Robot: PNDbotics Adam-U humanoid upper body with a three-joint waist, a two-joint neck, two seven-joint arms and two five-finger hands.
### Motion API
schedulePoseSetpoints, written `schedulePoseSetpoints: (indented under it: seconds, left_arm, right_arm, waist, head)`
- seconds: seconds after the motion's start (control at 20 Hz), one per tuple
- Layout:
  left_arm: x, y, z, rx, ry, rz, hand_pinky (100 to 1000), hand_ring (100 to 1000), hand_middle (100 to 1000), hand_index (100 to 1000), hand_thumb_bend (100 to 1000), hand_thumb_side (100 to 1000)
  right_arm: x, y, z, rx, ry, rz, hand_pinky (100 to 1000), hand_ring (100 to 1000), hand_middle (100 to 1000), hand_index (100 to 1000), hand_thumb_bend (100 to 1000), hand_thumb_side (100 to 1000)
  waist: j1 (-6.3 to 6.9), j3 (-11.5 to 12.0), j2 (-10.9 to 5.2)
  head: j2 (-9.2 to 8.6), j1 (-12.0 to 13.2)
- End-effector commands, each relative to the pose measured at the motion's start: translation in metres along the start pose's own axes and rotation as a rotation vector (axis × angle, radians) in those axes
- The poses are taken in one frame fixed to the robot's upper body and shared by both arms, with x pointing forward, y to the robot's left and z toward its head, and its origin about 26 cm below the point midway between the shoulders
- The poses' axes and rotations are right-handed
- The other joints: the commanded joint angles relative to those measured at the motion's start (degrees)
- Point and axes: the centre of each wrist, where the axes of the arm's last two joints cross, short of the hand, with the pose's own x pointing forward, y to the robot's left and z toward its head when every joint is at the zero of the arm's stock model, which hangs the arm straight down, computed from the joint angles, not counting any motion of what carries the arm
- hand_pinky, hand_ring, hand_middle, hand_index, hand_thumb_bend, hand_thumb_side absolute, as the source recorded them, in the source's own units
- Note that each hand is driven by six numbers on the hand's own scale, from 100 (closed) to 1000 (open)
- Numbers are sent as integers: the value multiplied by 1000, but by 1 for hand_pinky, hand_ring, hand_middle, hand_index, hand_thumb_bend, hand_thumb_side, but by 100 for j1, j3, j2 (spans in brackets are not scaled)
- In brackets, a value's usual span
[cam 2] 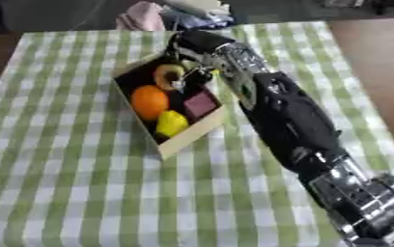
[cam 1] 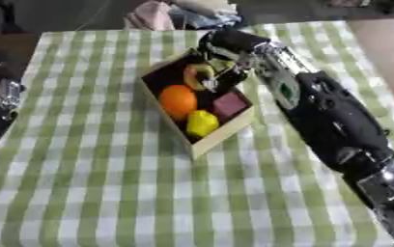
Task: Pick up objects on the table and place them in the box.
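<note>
On the green-checked desk (cam 1: 82,159), the right hand (cam 1: 227,65) reaches from four o'clock into the box (cam 1: 220,136), its fingers curled on a yellow-brown round fruit (cam 2: 166,75) at the box's twelve o'clock, above the orange (cam 1: 177,100), yellow fruit (cam 1: 202,122) and maroon block (cam 1: 231,104).

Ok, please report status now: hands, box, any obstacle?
Right hand over the box, fingers curled on a yellow-brown object. Left hand at left edge, fingers unclear. Box holds orange, yellow fruit, maroon block. No obstacle seen.
</note>
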Motion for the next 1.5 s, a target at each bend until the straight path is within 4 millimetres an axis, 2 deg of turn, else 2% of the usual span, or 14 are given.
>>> schedulePoseSetpoints:
  seconds: [0.05, 0.35, 0.55, 1.0, 1.2, 1.4, 1.45, 1.5]
  left_arm:
    - [7, 4, -4, 1, -32, -4, 731, 550, 675, 819, 100, 707]
    - [7, 4, -3, -3, -28, -4, 731, 550, 676, 820, 100, 714]
    - [7, 4, -3, -3, -25, -8, 732, 549, 676, 821, 100, 716]
    - [6, 6, -2, 4, -17, -17, 732, 549, 675, 821, 100, 717]
    - [5, 6, -2, 8, -15, -18, 731, 548, 675, 821, 100, 717]
    - [5, 6, -2, 10, -13, -17, 731, 548, 675, 821, 100, 719]
    - [5, 6, -2, 10, -13, -16, 731, 547, 674, 821, 100, 719]
    - [5, 6, -2, 10, -13, -15, 731, 547, 674, 821, 100, 721]
  right_arm:
    - [-4, -7, 0, -1, 34, 30, 747, 704, 683, 732, 100, 273]
    - [-14, -6, 5, -4, 93, 45, 761, 725, 717, 878, 100, 279]
    - [-19, -19, 10, -10, 119, 81, 787, 748, 742, 949, 100, 289]
    - [-15, -72, 27, -97, 73, 173, 796, 757, 751, 971, 100, 266]
    - [-11, -95, 38, -149, 26, 160, 780, 750, 742, 962, 100, 244]
    - [-16, -109, 49, -176, 27, 118, 777, 748, 741, 966, 100, 237]
    - [-19, -110, 51, -181, 39, 109, 774, 747, 741, 967, 100, 165]
    - [-23, -110, 53, -183, 57, 96, 770, 746, 741, 968, 100, 233]
  waist:
    - [-1, 16, -38]
    - [-22, 11, -29]
    - [-33, -1, -27]
    - [-57, -48, -25]
    - [-68, -54, -25]
    - [-77, -40, -24]
    - [-78, -32, -21]
    - [-79, -23, -17]
  head:
    - [26, -11]
    - [26, 6]
    - [26, 17]
    - [26, 59]
    - [26, 66]
    - [26, 49]
    - [26, 40]
    - [26, 31]
